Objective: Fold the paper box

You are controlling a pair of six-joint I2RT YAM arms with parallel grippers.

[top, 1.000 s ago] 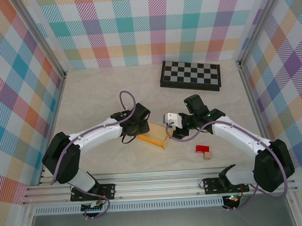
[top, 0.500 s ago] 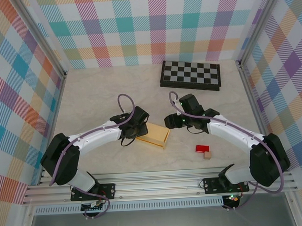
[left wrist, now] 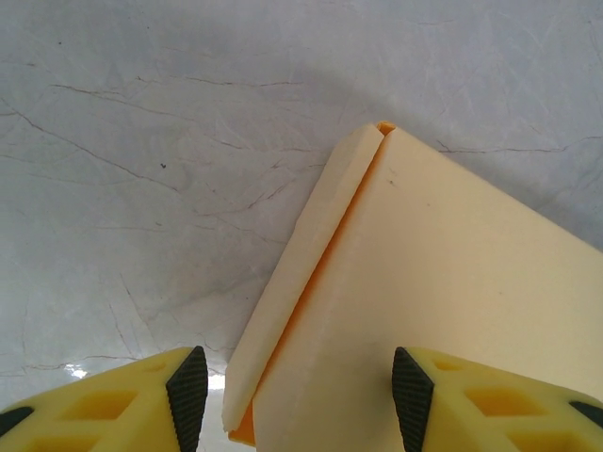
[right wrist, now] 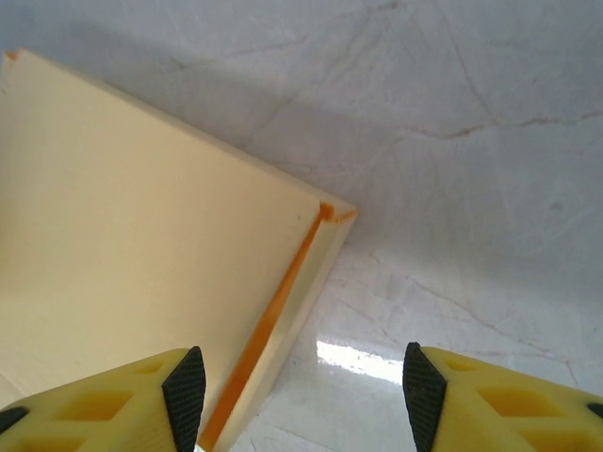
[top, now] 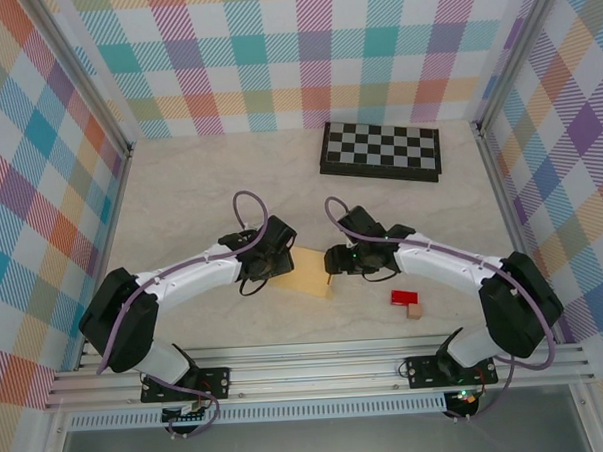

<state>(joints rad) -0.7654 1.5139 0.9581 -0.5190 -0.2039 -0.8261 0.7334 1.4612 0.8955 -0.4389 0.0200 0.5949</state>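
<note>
Item count, table area:
- 1 plain yellow-orange thin-cardboard paper box (top: 309, 276).
- 1 black-and-white square-patterned checkerboard (top: 381, 150).
- 1 small red block (top: 403, 298).
- 1 small tan block (top: 415, 310).
- 2 white robot arms, ea. w/ 1 two-finger unit: left gripper (top: 280, 259), right gripper (top: 335, 260).

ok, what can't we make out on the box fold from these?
Top external: left claw and right claw cover both ends of the paper box; contact unclear.
Left wrist: bottom edge cuts off the box's near end, so the flap seam's finish is unseen.
Right wrist: left and bottom edges crop the box.
Top external: red and tan blocks too small for detail.
</note>
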